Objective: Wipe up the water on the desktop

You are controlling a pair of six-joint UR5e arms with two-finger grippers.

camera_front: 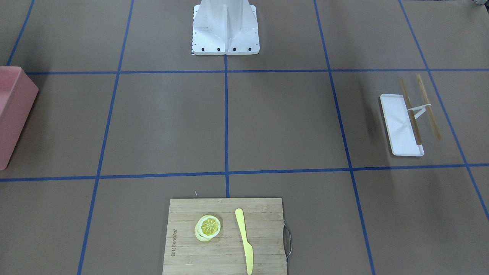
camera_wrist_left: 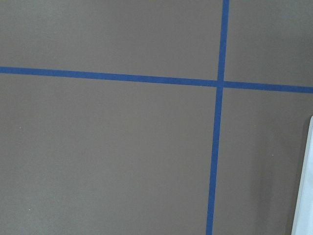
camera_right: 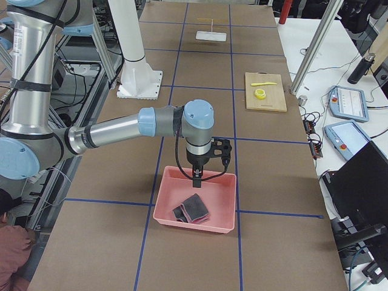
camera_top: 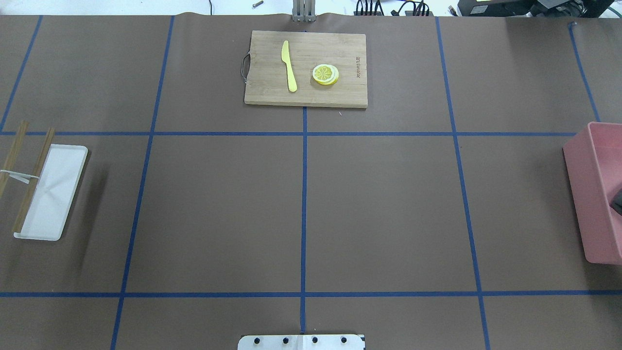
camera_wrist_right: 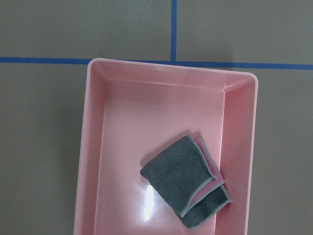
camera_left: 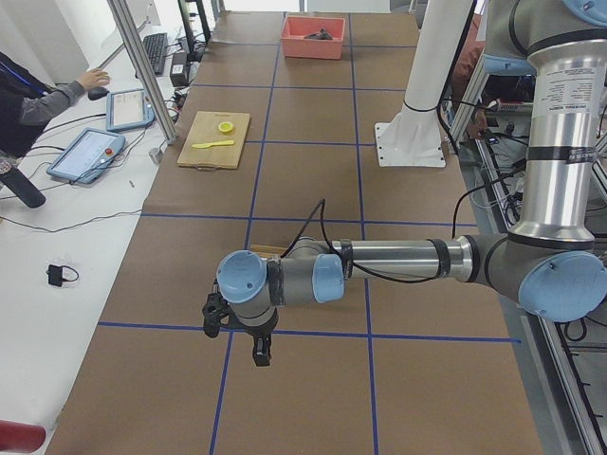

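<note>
The desktop (camera_top: 379,209) is a matte brown surface crossed by blue tape lines; I can make out no water on it. A folded grey and pink cloth (camera_wrist_right: 188,181) lies in a pink bin (camera_wrist_right: 98,147) at the robot's right end of the table. My right gripper (camera_right: 197,180) hangs just above the bin (camera_right: 224,200), over the cloth (camera_right: 193,210); it shows only in the exterior right view, and it is open. My left gripper (camera_left: 258,355) hovers over bare desktop and shows only in the exterior left view, and it is open.
A bamboo cutting board (camera_top: 262,92) with a yellow knife (camera_top: 289,73) and a lemon slice (camera_top: 325,74) sits at the far middle. A white tray (camera_top: 58,194) with two wooden sticks (camera_top: 29,189) lies at the left end. A white stand is at the middle of the table's robot-side edge.
</note>
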